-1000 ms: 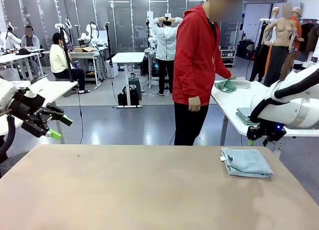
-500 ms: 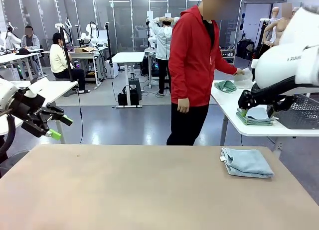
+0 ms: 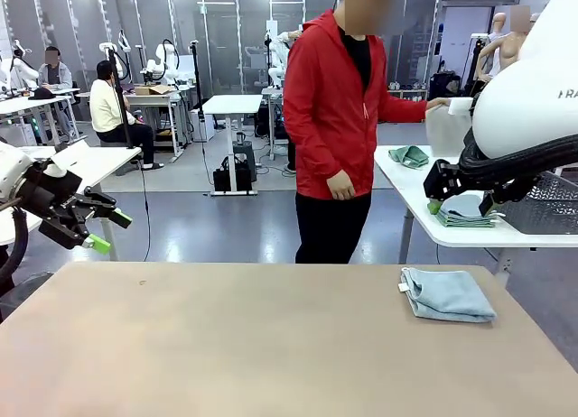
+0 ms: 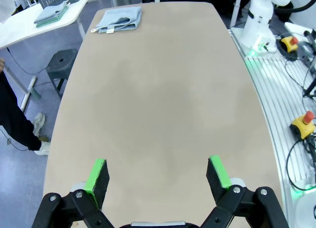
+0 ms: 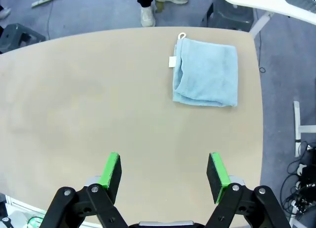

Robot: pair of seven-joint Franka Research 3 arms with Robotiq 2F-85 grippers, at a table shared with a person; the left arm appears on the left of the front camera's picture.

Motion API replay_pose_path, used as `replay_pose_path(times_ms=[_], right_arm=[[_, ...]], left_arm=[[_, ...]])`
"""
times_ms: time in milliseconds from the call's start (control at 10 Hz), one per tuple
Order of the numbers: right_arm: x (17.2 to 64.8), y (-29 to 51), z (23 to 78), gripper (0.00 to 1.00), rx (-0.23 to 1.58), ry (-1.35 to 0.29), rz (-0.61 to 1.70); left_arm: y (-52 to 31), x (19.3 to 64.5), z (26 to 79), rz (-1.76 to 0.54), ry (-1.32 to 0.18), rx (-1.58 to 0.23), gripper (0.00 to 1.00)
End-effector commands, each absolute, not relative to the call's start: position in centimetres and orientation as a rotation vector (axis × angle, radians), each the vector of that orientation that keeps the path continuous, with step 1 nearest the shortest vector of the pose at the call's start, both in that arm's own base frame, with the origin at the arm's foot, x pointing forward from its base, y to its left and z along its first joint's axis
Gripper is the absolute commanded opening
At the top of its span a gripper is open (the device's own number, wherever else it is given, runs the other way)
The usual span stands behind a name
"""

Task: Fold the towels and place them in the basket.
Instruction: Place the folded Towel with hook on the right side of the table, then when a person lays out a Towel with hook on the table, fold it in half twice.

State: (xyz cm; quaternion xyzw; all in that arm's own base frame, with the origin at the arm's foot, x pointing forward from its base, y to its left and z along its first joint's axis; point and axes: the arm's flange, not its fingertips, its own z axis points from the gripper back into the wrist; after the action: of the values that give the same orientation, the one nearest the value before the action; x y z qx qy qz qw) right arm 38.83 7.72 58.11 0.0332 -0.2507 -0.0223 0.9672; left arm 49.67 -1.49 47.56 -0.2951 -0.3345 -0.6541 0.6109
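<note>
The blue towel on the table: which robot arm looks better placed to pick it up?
Probably right. The light blue towel lies folded on the table, at its right end, and the open right gripper hangs above, facing it. The left gripper, also open, sits off the left edge.

– What is cut off around the white side table (image 3: 406,184)?
– The dark grey lattice-mesh plastic basket (image 3: 546,208) on it runs past the picture's right edge and sits partly behind the white right arm (image 3: 533,83). In the left wrist view the top edge clips it.
– And the stack of folded towels (image 3: 465,217) on that table?
– The black right gripper (image 3: 461,203) hangs in front of it, so I can't count them.
– The pale cloth (image 3: 447,128) above the table's far end?
– Its right side is behind the arm. I cannot tell whether it is a towel.
</note>
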Motion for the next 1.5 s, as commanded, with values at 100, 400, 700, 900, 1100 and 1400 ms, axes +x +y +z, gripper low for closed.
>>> replay_pose_path(times_ms=[100, 400, 700, 900, 1100, 1400], right_arm=[[39.17, 7.85, 58.58, 0.87, 0.052, -0.519, -0.06], [39.17, 7.85, 58.58, 0.87, 0.052, -0.519, -0.06], [39.17, 7.85, 58.58, 0.87, 0.052, -0.519, -0.06], [39.17, 7.85, 58.58, 0.87, 0.052, -0.519, -0.06], [39.17, 7.85, 58.58, 0.87, 0.052, -0.519, -0.06], [39.17, 7.85, 58.58, 0.87, 0.052, -0.519, -0.06]], left_arm=[[-1.57, 49.69, 47.74, -1.502, -0.774, -0.674, 1.0], [-1.57, 49.69, 47.74, -1.502, -0.774, -0.674, 1.0], [-1.57, 49.69, 47.74, -1.502, -0.774, -0.674, 1.0], [-1.57, 49.69, 47.74, -1.502, -0.774, -0.674, 1.0], [-1.57, 49.69, 47.74, -1.502, -0.774, -0.674, 1.0], [-1.57, 49.69, 47.74, -1.502, -0.774, -0.674, 1.0]])
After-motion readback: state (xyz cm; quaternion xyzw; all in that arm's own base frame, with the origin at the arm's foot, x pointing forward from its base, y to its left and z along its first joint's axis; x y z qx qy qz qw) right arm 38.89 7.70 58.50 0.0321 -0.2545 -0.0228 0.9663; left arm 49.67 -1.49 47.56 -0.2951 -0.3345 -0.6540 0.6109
